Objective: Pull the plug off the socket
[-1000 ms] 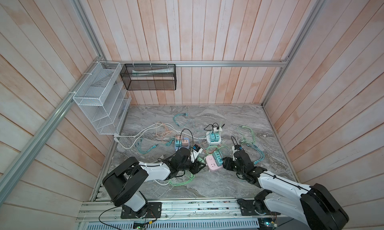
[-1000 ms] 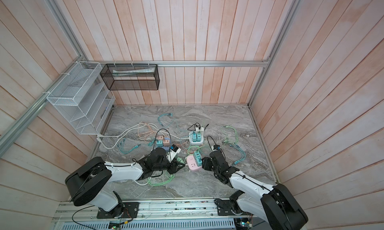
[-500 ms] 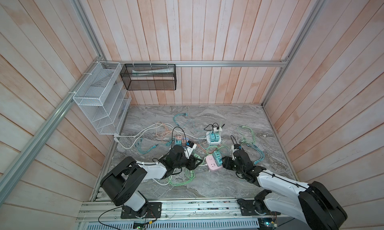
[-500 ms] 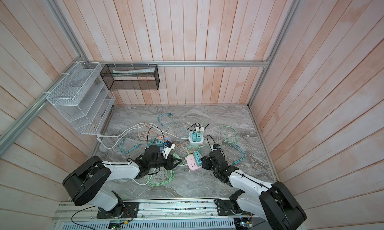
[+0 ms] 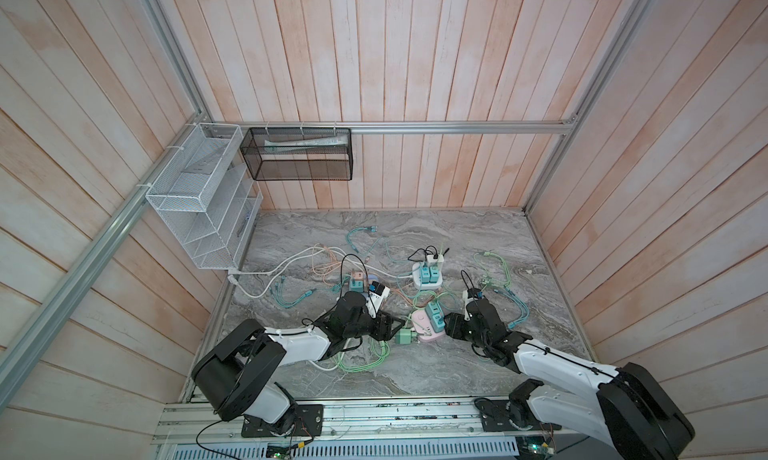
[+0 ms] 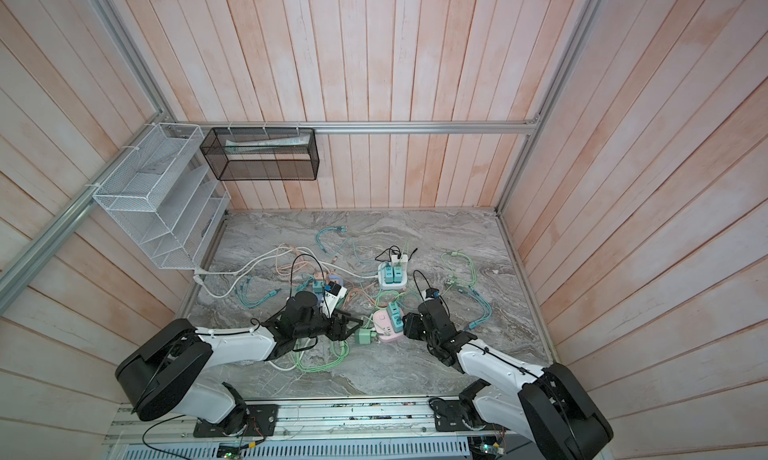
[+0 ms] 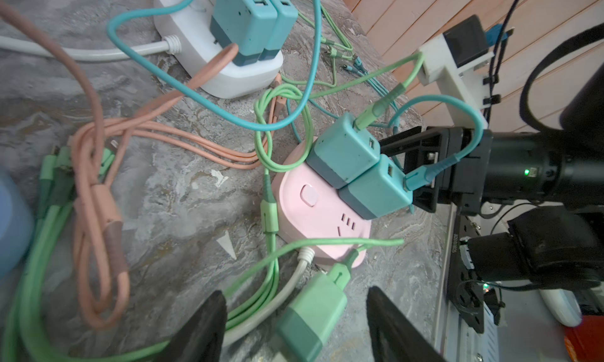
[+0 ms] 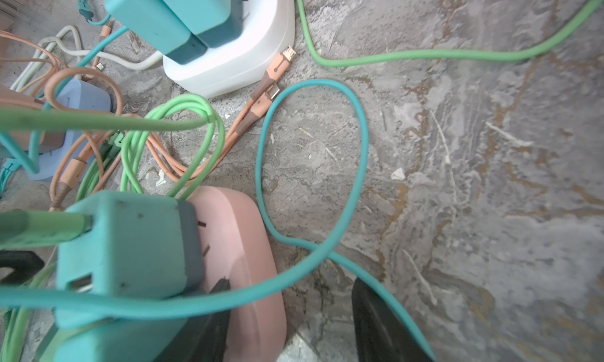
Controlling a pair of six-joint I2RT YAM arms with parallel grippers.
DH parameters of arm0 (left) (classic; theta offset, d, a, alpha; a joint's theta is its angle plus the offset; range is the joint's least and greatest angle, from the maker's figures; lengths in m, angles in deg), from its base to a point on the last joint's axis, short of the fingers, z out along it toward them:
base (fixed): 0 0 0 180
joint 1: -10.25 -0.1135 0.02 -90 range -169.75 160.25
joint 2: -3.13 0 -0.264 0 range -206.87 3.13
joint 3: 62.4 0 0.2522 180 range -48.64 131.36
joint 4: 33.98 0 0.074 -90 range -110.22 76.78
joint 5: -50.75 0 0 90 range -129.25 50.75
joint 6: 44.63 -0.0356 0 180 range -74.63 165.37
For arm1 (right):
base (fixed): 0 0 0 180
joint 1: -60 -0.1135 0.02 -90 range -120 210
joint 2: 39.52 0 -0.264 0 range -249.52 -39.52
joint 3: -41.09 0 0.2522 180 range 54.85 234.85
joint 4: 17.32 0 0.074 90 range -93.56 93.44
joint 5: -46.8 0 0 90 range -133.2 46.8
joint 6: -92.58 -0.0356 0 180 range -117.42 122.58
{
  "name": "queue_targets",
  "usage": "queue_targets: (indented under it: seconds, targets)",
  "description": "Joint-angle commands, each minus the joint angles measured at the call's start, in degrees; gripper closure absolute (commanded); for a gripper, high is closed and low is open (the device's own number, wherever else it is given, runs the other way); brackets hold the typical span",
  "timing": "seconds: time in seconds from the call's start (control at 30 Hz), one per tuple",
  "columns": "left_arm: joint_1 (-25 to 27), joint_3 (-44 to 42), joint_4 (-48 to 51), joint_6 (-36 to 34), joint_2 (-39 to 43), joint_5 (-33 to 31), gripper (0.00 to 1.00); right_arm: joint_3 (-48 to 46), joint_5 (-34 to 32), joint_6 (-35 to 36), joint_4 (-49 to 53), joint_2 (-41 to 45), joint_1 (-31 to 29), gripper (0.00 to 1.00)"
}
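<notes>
Left gripper (image 7: 294, 293) jaws stand wide, gripping nothing. The green plug (image 7: 310, 314) lies loose on the table (image 5: 415, 379) between the fingers, neither visibly touching it. Plug is out of the pink power strip (image 7: 313, 213) and sits just beside its 8 o'clock end in both top views. The strip's outlet slots nearest the plug show bare. Two teal chargers (image 7: 340, 148) sit in the strip's far half.

Right gripper (image 8: 291, 280) is at the strip's 3 o'clock, jaws also apart. One finger overlaps the strip's edge, contact can't tell; the other hangs over bare marble.

White power strip (image 5: 427, 277) is near, at 12 o'clock. Green cable loops (image 5: 361, 358) crowd 7 o'clock. Open room is at 5–6 o'clock, toward the table's front edge.
</notes>
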State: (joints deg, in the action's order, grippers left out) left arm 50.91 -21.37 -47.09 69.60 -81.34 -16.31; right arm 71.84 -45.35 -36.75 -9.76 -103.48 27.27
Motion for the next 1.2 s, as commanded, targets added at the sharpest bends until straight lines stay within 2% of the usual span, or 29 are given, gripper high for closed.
queue_targets:
  seconds: [0.0,0.17,0.3,0.47,0.7,0.97,1.17]
  targets:
    - [0.0,0.5,4.9,-1.2,3.2,-4.5,0.3,0.3,-2.0,1.0,4.4,0.6,0.2,0.42]
    - [2.0,4.8,12.3,-6.0,5.2,-8.1,0.3,1.0,-2.7,1.7,6.4,2.7,0.3,0.41]
    - [4.5,7.1,13.6,-8.6,4.4,-10.1,0.3,1.5,-2.7,2.5,8.3,5.7,0.3,0.41]
    - [4.8,12.4,15.7,-11.0,-0.9,-9.6,0.31,1.6,-1.8,4.3,10.8,10.2,0.3,0.42]
    - [5.0,20.7,20.3,-13.6,-8.4,-8.9,0.33,1.0,-2.0,5.5,12.7,17.0,-1.0,0.52]
    - [5.9,23.3,22.6,-15.4,-13.2,-8.1,0.44,0.3,-2.0,5.4,15.3,20.1,-4.2,0.56]
    - [6.9,23.0,23.4,-15.3,-13.5,-9.0,0.44,0.1,-6.2,3.0,17.4,19.9,-9.3,0.57]
